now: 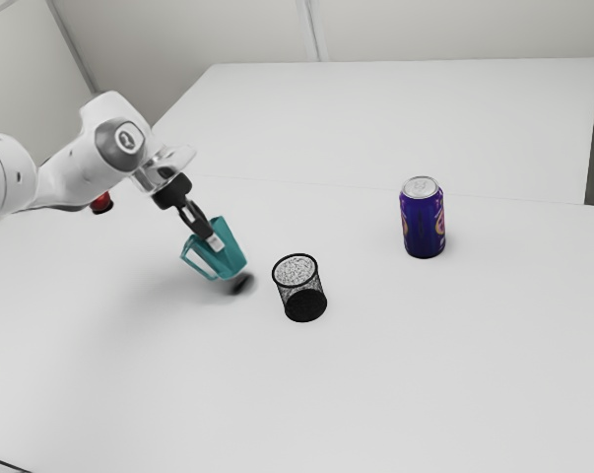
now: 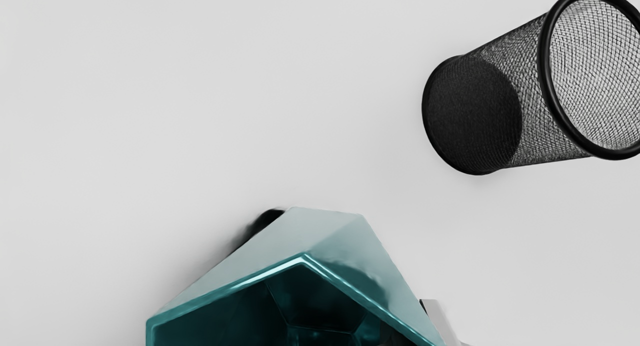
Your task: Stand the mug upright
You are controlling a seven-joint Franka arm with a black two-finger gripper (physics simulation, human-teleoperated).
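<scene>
The teal mug (image 1: pixel 228 254) is tilted in the exterior view, its rim toward the upper left, its base low at the right and its handle on the left side. My gripper (image 1: pixel 214 239) is shut on its wall near the rim. In the wrist view the faceted mug (image 2: pixel 345 236) shows its open mouth; one finger of the gripper (image 2: pixel 416 331) lies outside the wall, and a dark part shows inside the mouth. A dark shadow lies beside the base; whether the base touches the table cannot be told.
A black mesh cup (image 1: pixel 301 291) (image 2: pixel 530 96) stands close to the mug, toward the exterior view's right. Farther right on the white table (image 1: pixel 425 374) is a purple can (image 1: pixel 423 219). A red object (image 1: pixel 101 204) sits behind the arm.
</scene>
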